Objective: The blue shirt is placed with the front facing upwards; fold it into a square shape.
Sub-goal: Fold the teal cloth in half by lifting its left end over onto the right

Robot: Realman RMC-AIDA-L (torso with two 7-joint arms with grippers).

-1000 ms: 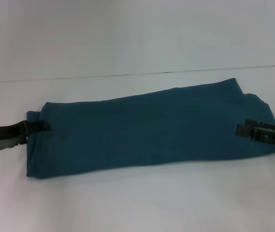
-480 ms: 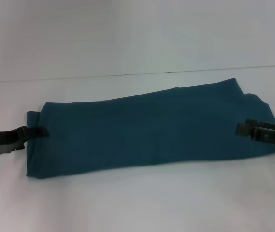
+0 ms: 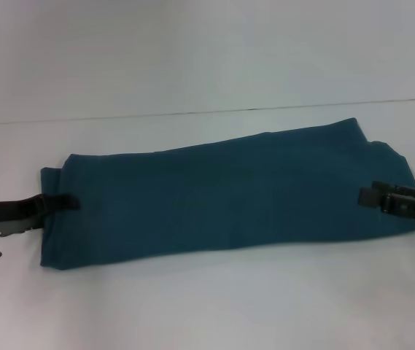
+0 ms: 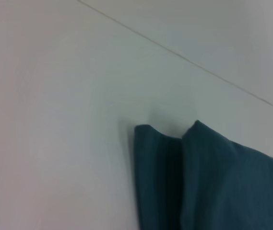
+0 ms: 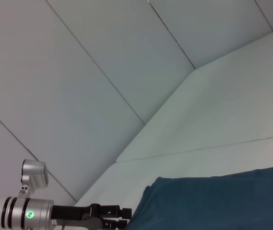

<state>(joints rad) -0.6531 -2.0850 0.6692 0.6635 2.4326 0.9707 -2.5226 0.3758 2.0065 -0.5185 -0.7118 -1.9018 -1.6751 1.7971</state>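
Here the blue shirt [image 3: 229,193], folded into a long band, lies across the white table [image 3: 207,306] with open room all round. The left gripper [image 3: 65,201] is open at its left end, the right gripper [image 3: 371,195] open above its right end. The head view and the left wrist view show the doubled layers.

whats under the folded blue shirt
Only the white table shows around the dark teal-blue cotton shirt, folded into a long band. The left hand is at its left end, the right hand above its right end. Anything beneath the cloth is covered.
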